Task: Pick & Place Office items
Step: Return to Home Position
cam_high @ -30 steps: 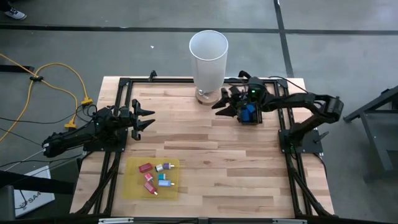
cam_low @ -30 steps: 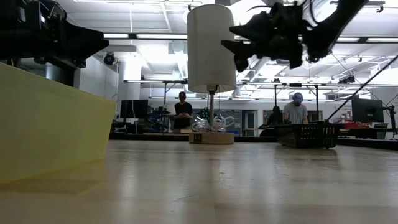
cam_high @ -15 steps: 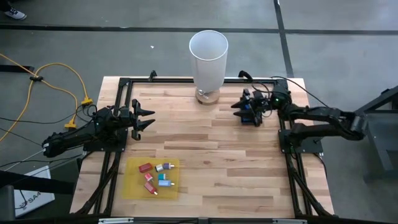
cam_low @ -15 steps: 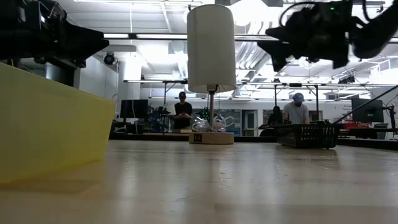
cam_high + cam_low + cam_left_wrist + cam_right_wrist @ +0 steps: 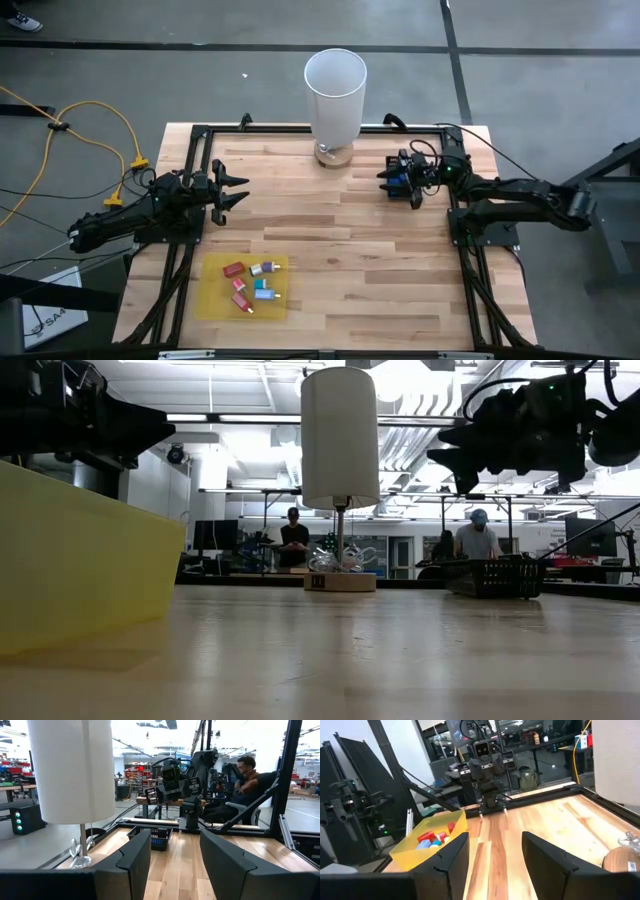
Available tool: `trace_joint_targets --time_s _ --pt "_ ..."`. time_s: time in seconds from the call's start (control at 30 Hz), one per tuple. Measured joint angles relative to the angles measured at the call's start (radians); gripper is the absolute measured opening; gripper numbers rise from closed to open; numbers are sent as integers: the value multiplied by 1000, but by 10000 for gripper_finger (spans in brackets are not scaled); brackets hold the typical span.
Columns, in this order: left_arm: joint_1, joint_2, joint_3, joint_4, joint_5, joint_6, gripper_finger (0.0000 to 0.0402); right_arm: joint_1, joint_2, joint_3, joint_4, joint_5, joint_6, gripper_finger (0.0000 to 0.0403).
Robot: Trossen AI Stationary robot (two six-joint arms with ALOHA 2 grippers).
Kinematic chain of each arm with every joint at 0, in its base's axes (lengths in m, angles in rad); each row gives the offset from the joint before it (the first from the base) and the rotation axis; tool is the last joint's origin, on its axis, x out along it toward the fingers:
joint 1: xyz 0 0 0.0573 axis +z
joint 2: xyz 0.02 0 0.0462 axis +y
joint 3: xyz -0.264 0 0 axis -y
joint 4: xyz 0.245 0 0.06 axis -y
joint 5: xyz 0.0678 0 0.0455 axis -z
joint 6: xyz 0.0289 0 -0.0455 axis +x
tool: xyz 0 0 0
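Observation:
Several small office items (image 5: 252, 283), red, pink and blue, lie in a shallow yellow tray (image 5: 215, 300) near the table's front left; the right wrist view shows these items (image 5: 434, 839) too. One blue piece (image 5: 398, 180) sits in a small black tray (image 5: 157, 838) at the back right. My right gripper (image 5: 383, 175) hovers level over that black tray, open, with nothing between its fingers. My left gripper (image 5: 232, 190) stands open at the table's left side, raised above the wood and holding nothing.
A tall white cylinder (image 5: 335, 95) stands on a round wooden base (image 5: 333, 155) at the back middle, just left of my right gripper. Dark frame rails (image 5: 190, 250) run along the table's left, right and far sides. Bare wood lies in the middle. People sit in the room beyond.
My right gripper has drawn back from beside the white cylinder's base toward the table's right edge, sinking a little and tipping level. It now hangs over the black tray. Its fingers stay open as before.

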Motion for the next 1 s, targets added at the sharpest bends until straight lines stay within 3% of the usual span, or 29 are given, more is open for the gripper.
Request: trace_joint_targets --time_s 0.23,0.57,1.0 --pt "0 0 0 0 0 0 163 0 -64 -1 -19 30 -2 169" --pt "0 0 0 0 0 0 163 1 -368 -190 -56 129 24 169" --pt "0 0 0 0 0 0 163 3 -654 -200 -375 279 28 169"
